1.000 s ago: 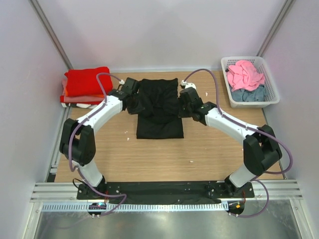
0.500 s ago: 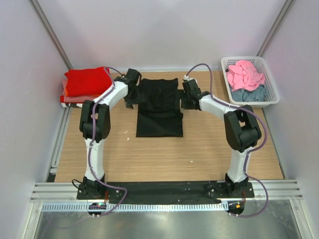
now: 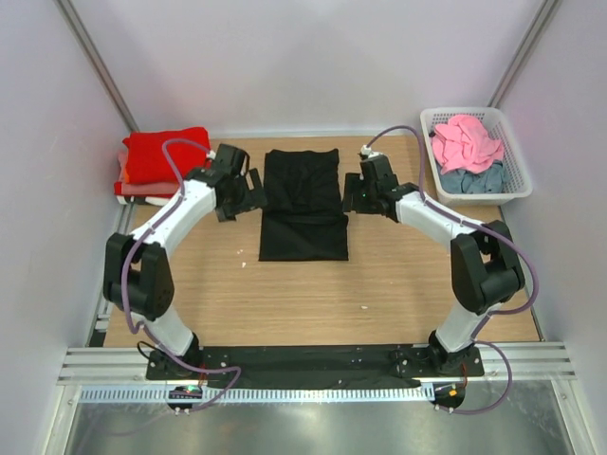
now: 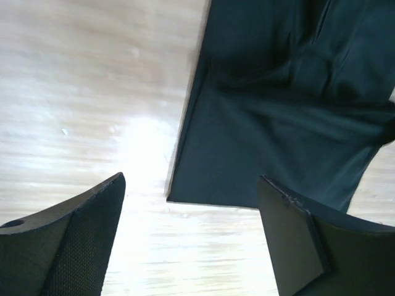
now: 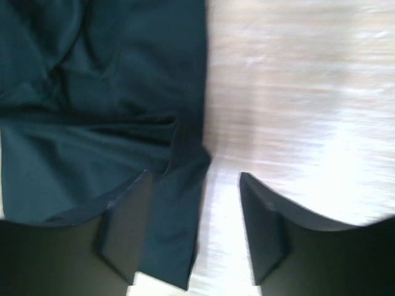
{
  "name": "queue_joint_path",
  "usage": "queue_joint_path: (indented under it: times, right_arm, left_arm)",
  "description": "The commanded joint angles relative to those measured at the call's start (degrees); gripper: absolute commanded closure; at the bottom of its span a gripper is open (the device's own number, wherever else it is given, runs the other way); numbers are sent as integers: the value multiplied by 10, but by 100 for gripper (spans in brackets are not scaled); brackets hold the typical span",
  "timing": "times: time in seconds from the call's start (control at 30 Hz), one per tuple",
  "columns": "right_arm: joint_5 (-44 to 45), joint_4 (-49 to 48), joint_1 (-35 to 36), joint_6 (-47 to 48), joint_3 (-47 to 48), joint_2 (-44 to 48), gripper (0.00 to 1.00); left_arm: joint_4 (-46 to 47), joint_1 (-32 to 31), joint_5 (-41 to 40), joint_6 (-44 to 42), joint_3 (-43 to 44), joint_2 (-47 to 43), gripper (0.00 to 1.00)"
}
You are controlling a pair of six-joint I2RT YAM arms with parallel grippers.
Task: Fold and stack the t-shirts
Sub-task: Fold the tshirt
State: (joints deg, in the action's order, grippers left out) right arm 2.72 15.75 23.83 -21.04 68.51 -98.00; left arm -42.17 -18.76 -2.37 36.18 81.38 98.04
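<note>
Pale walls close three sides of the wooden table [image 3: 313, 294]. The widest bare wood lies on the near side, between the arm bases and the black t-shirt [image 3: 303, 204].

- Black t-shirt: flat at mid-table, folded to a broad rectangle, a little longer far to near than wide. Its side edges are fairly straight and the near hem is square.
- Left gripper [image 3: 250, 188]: just off the shirt's left edge, over bare wood. In the left wrist view its jaws are spread wide with nothing between them; one shirt corner shows in the gap, apart from both fingers [image 4: 80, 240].
- Right gripper [image 3: 349, 195]: at the shirt's right edge. In the right wrist view its jaws are parted and hold nothing; a loose flap of the edge runs under one finger [image 5: 123, 228], and the other is over wood. Whether the finger touches the cloth, I cannot tell.
- Far left corner: folded red t-shirt [image 3: 163, 156] atop a stack, against the wall, with the left arm passing over the stack's near-right edge.
- Far right: white basket [image 3: 520, 185] holding a crumpled pink t-shirt [image 3: 467, 140] and a grey-blue t-shirt [image 3: 471, 180], well apart from the right gripper.
</note>
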Motion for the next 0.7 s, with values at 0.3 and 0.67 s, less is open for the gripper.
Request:
queue_joint_path:
  times: [0.3,0.67]
  right_arm:
    - [-62,-13,46,-28,19,-55,72]
    - [-8,43,45,2,144,-155,73]
  left_arm:
    - [160,-80,20,61,-156,-3,22]
    - [176,-88,20,64,-202,-19,23]
